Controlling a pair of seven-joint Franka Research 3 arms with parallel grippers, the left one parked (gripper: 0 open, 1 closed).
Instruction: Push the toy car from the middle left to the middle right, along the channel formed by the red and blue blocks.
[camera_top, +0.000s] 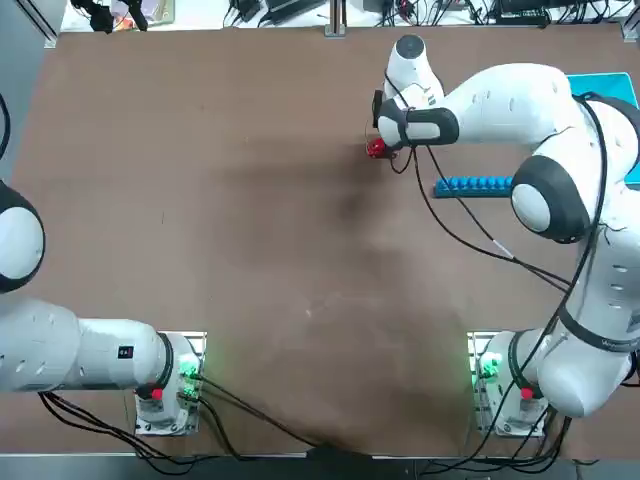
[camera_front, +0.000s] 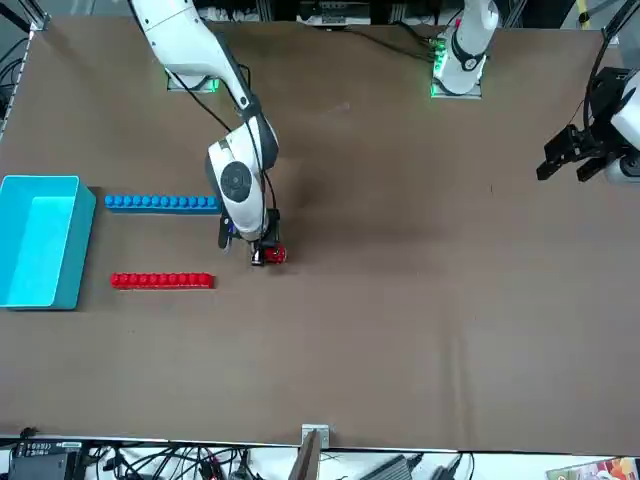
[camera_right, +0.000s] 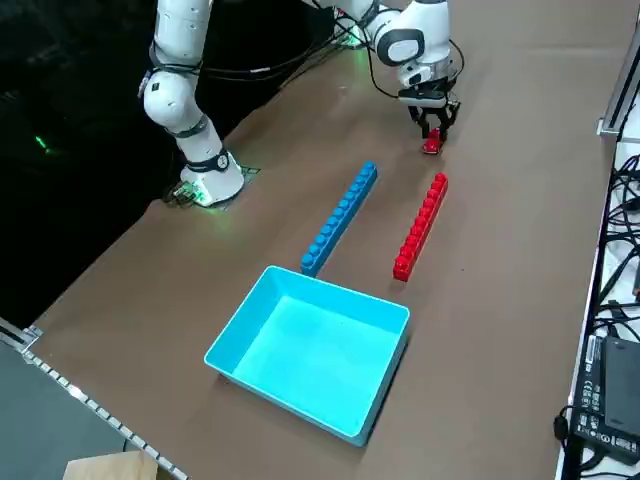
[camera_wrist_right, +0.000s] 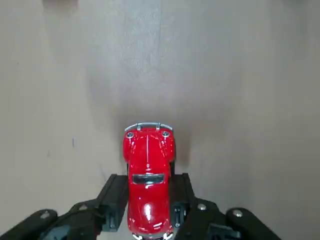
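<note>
With my 2 right fingers (camera_wrist_right: 150, 188) closed on the toy car's (camera_wrist_right: 147, 205) sides, I have it just outside the channel (camera_front: 160, 244), whose mouth lies towards 3 o'clock. I judge it light, stiff and slick; its low flanks suit a gentle, level grip.
</note>
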